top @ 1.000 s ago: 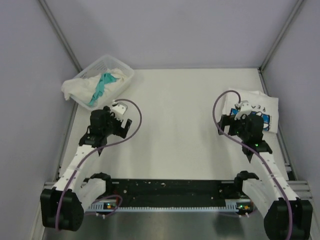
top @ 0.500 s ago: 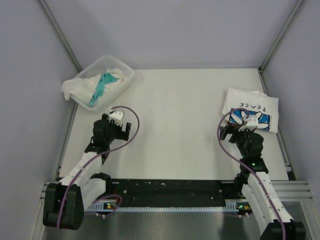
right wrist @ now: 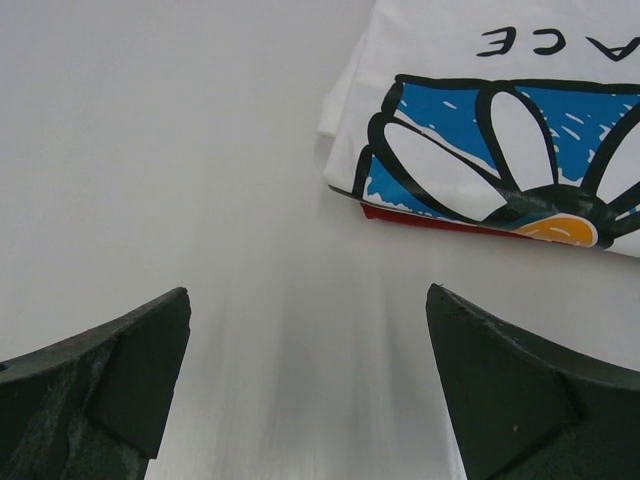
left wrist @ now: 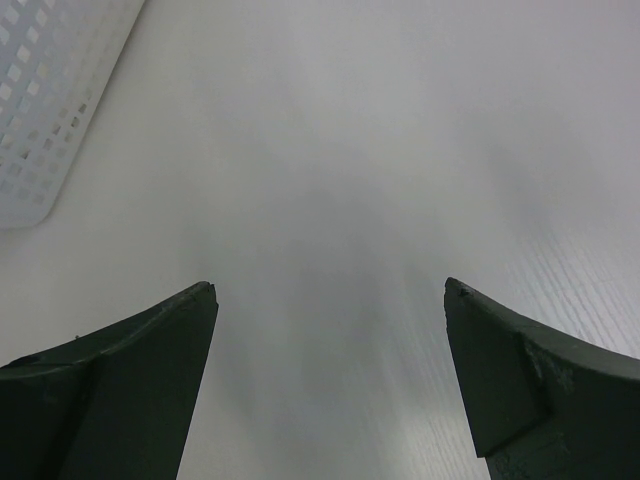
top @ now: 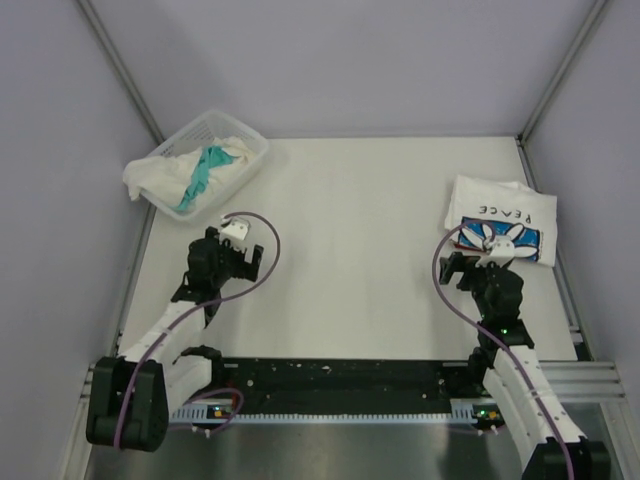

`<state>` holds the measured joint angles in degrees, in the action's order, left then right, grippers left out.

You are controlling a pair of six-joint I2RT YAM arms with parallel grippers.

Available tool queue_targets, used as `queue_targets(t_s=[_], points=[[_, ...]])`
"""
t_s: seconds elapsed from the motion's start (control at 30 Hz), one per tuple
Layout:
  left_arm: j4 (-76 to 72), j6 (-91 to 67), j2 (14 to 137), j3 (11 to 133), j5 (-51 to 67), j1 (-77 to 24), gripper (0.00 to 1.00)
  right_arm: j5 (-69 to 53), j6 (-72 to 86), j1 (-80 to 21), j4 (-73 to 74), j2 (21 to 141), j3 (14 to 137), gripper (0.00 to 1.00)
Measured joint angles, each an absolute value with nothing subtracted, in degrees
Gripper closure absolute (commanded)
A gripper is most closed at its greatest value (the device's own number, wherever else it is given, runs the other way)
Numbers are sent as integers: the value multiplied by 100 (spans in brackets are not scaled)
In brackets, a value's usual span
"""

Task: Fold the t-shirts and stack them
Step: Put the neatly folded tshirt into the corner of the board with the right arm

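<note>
Though hidden from above, red t-shirt [right wrist: 440, 222] beneath white t-shirt [right wrist: 440, 45]; left tool [left wrist: 329, 285], right tool [right wrist: 307, 290]: jaws apart

A white t-shirt [right wrist: 500, 120] hides most of the red t-shirt [right wrist: 420, 217].

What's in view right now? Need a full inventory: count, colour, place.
printed t-shirt: 1, white with blue graphic and PEACE lettering, folded, far right of table
red t-shirt: 1, red, only an edge showing under the printed one
white cloth: count unclear, crumpled, spilling over the basket's left side
teal cloth: 1, crumpled, in basket
basket: 1, white lattice, far-left corner
table: 1, white
left hand: dark, open, empty
right hand: dark, open, empty, near the stack
</note>
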<state>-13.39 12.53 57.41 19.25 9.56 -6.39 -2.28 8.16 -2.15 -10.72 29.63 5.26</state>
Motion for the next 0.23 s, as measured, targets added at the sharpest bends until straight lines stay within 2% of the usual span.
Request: queue_targets(t_s=[0.23], points=[[-1339, 1363, 5791, 1907, 1031, -635, 1, -141, 821, -231, -1076, 2963, 526, 1]])
